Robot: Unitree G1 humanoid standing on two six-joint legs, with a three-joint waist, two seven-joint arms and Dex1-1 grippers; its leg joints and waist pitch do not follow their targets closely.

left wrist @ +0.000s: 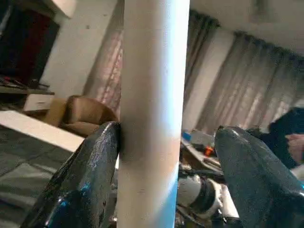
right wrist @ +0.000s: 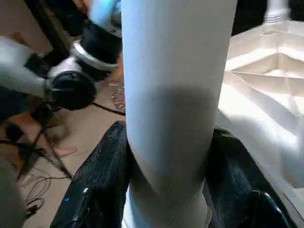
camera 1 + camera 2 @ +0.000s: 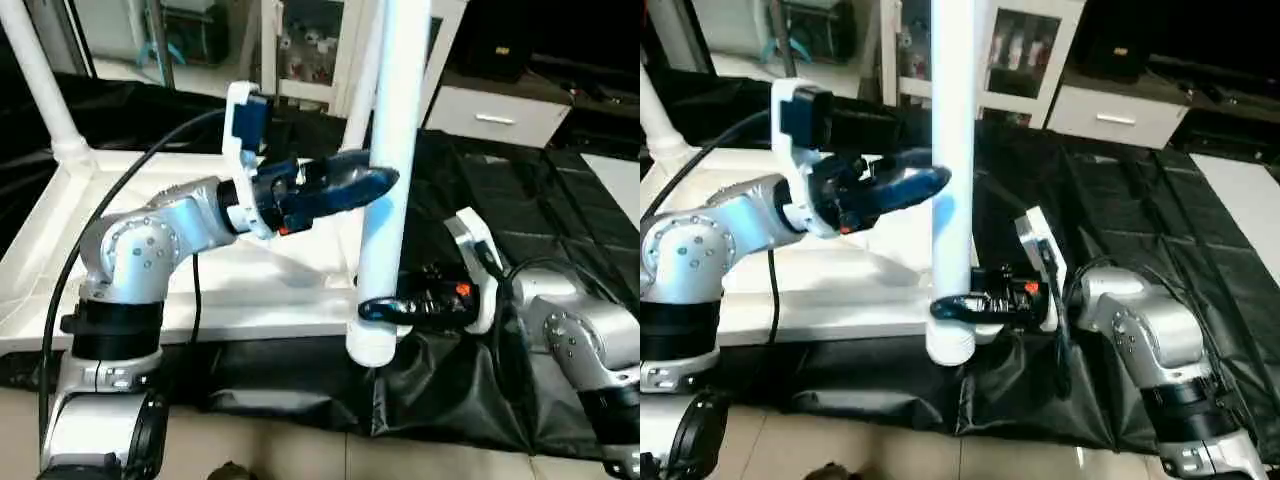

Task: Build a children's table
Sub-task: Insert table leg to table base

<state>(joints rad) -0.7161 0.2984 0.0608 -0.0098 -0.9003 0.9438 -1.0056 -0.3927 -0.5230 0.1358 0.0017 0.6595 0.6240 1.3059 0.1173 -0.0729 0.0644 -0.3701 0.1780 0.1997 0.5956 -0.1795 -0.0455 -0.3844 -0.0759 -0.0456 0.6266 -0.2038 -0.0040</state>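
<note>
Step in hand: fitting a leg. I'm holding one white tube leg (image 3: 392, 150) upright at the near edge of the table top (image 3: 60, 215), which is lying underside up on black sheeting (image 3: 520, 200). Right gripper (image 3: 962, 306) is clamping the leg near its lower end, jaws closed round the tube. Left gripper (image 3: 372, 183) is sitting higher on the same leg w/ jaws spread: one finger (image 1: 92, 175) touching the tube, the other standing clear, so no grip there. Another leg (image 3: 45, 85) is standing in the far-left corner socket. Judgement: next move is calling for the left gripper to close on the leg so the right can let go and regrip.
</note>
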